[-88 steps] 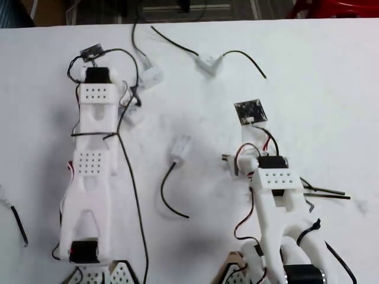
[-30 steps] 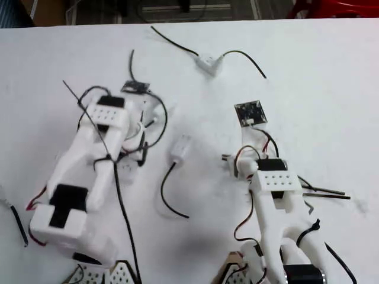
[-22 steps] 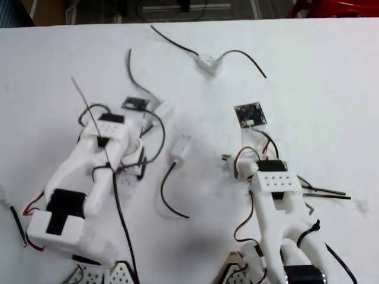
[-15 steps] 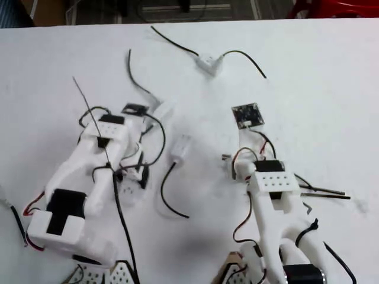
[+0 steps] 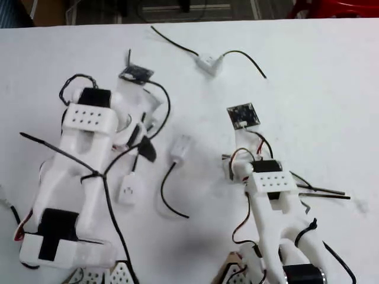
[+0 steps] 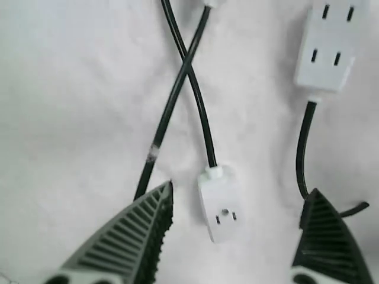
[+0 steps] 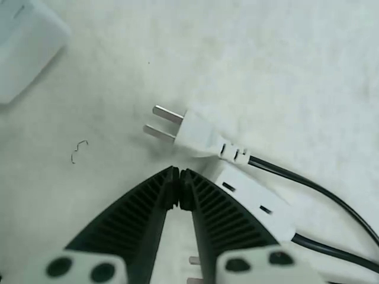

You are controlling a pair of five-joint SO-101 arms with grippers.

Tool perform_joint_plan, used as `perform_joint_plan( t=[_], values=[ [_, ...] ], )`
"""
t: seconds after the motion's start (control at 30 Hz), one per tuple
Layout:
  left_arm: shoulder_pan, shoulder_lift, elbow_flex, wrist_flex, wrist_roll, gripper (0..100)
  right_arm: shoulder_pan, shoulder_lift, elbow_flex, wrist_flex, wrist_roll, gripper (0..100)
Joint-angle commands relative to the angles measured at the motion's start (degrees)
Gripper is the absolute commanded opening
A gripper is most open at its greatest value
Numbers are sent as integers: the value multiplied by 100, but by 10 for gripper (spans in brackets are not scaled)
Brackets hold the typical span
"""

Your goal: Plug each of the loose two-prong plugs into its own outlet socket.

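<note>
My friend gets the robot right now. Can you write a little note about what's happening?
Left gripper: fingers open, empty; a small white socket lies between them, a bigger socket block farther off.
Right gripper: fingers shut, empty, tips beside a loose two-prong plug and a socket strip.
Done: nothing sure; that plug's prongs are bare, so it is not plugged in.
Left: grab it, push it into a socket.

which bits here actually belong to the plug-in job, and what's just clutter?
Job:
- two-prong plug
- slotted socket right beside it
- four-slot socket
- small white socket

Clutter:
- bent wire scrap
- red object beyond the far edge of the table
</note>
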Motion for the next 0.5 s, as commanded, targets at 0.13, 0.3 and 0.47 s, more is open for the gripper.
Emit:
perform_joint_plan(
  t=[0.13,0.3,0.47],
  values=[
    [-549,1446,-695,-308,-53,333,-57,-198,-18,-92,-9,24],
    [-1007,2088,-1442,-308,-53,332,-57,-198,-18,-92,-9,24],
    [-998,2167,-1565,-316,-53,331,-57,-198,-18,-92,-9,24]
  ],
)
